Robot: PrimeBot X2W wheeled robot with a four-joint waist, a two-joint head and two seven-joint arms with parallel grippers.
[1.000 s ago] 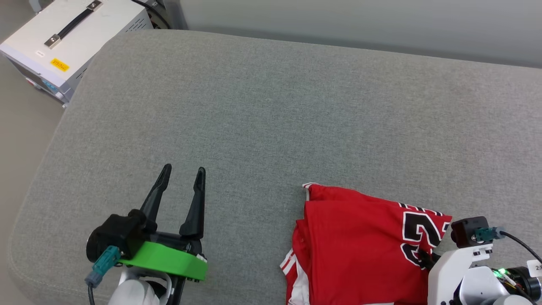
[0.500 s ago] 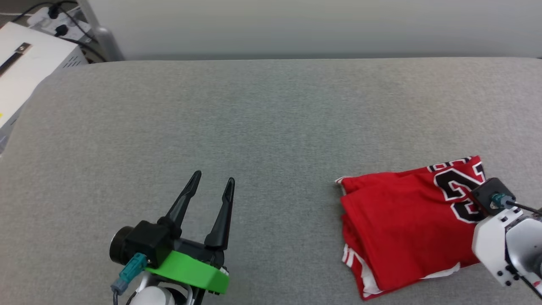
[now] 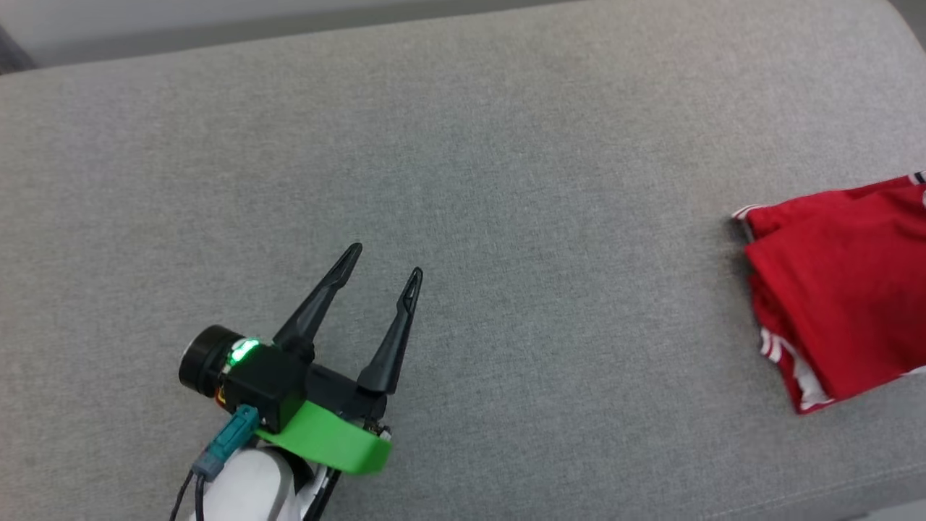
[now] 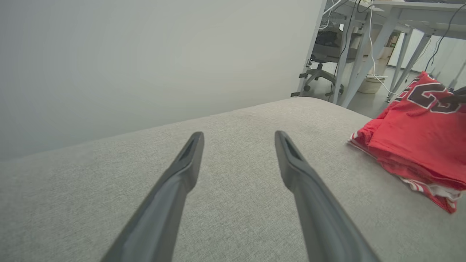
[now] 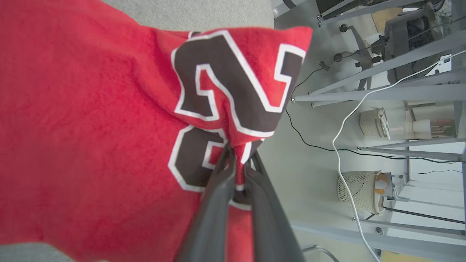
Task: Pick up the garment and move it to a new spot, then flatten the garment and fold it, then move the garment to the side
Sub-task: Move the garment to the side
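Two dark fingers of the left gripper (image 3: pixel 385 260) stand wide apart above the grey cushion (image 3: pixel 506 145), with nothing between them. Well to their right, at the cushion's right end, lies the folded red shirt (image 3: pixel 832 289), its white-striped sleeve trim showing at the near edge. A plain stretch of cushion lies between it and the left gripper. The right gripper (image 5: pixel 242 153) is pinched tight on the shirt at the lower part of the black, white-edged number. The cloth bunches and rises toward the fingers there, while the rest of the shirt rests on the cushion. Behind the cushion is a pale wall (image 4: pixel 145 54). Past the cushion's end, grey desk legs (image 4: pixel 364 62) and an office chair (image 4: pixel 320 62) stand on the floor. A white cable (image 5: pixel 335 138) and a thin black cable (image 5: pixel 309 143) trail across the floor. A pale woven basket (image 5: pixel 358 191) stands by the desk legs, holding something orange and white that is too small to make out
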